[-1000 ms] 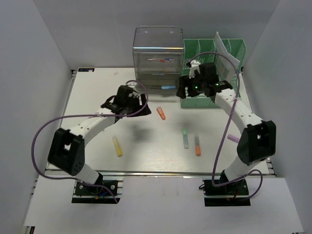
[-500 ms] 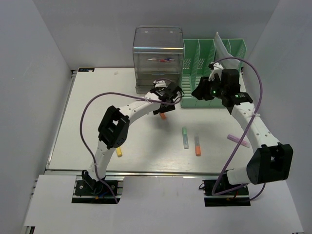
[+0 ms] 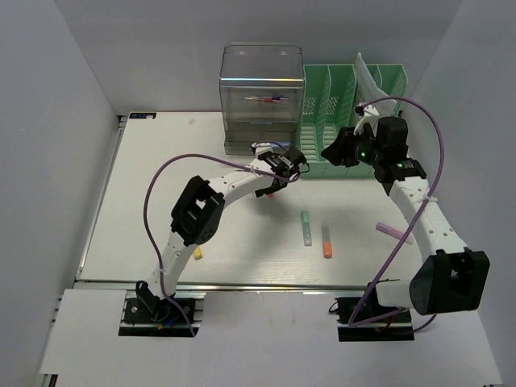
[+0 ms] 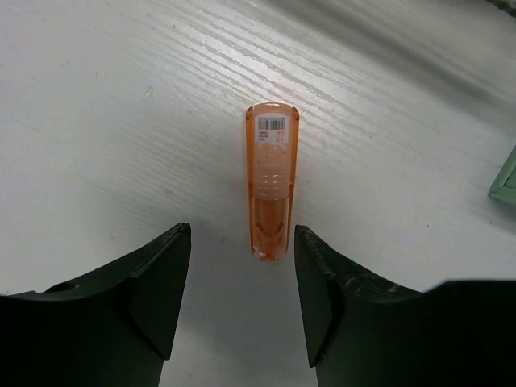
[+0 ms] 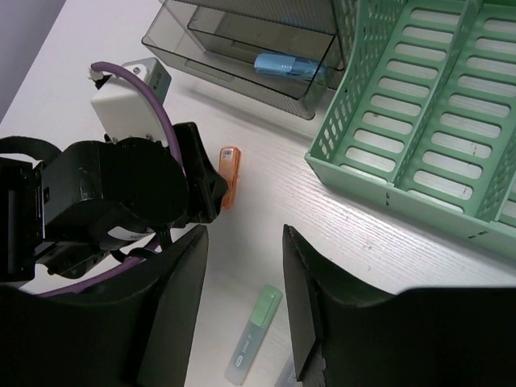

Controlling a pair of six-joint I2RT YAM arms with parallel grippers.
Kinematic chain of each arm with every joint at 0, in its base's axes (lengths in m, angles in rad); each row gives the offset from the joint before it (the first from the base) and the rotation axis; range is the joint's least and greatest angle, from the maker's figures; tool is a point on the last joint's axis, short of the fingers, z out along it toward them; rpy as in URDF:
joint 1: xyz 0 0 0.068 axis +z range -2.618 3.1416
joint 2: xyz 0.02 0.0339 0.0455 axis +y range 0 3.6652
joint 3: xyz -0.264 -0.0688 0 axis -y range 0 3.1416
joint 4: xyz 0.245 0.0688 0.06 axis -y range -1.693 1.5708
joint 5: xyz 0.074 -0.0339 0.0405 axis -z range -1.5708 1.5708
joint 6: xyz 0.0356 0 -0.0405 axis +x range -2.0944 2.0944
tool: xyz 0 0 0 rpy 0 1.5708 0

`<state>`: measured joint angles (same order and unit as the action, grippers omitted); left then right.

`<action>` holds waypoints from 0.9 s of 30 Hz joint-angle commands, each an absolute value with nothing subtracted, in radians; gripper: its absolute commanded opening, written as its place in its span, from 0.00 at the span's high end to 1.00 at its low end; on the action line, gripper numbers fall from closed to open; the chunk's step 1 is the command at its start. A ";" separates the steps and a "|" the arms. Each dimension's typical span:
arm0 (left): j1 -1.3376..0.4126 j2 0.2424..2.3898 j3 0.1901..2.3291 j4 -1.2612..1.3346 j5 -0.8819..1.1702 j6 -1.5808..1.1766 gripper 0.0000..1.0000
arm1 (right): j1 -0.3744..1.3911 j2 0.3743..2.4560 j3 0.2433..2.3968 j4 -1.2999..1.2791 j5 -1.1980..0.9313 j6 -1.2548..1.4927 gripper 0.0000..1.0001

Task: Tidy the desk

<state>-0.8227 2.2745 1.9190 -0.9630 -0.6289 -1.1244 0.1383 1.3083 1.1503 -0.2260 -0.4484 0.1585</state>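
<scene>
On the off-white desk (image 3: 153,185), an orange highlighter (image 4: 272,181) lies flat just ahead of my left gripper (image 4: 239,242). The gripper is open and empty, its jaws on either side of the pen's near tip and not touching it. From above, the left gripper (image 3: 271,182) hangs over that pen (image 3: 269,193) in front of the clear drawer unit (image 3: 262,97). My right gripper (image 3: 333,153) is open and empty, held above the desk by the green file rack (image 3: 355,89). Its wrist view shows the left gripper (image 5: 121,193) beside the orange pen (image 5: 229,173).
A green highlighter (image 3: 306,228), a second orange one (image 3: 326,242) and a purple one (image 3: 395,234) lie at front right. A yellow one (image 3: 196,252) lies partly under the left arm. A blue item (image 5: 286,66) sits in an open lower drawer.
My left arm has swung right from mid-desk and now reaches over the orange highlighter by the drawers. My right gripper has drawn back to the right, away from the drawer unit.
</scene>
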 commanded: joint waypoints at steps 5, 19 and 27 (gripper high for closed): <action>-0.830 2.312 1.945 -0.905 -0.695 -1.134 0.36 | 0.124 1.287 1.123 -0.172 -0.485 0.178 0.52; -0.830 2.362 1.937 -0.891 -0.718 -1.134 0.62 | 0.112 1.278 1.106 -0.161 -0.499 0.178 0.52; -0.854 2.193 1.778 -0.859 -0.696 -1.128 0.90 | 0.101 1.267 1.095 -0.160 -0.514 0.172 0.52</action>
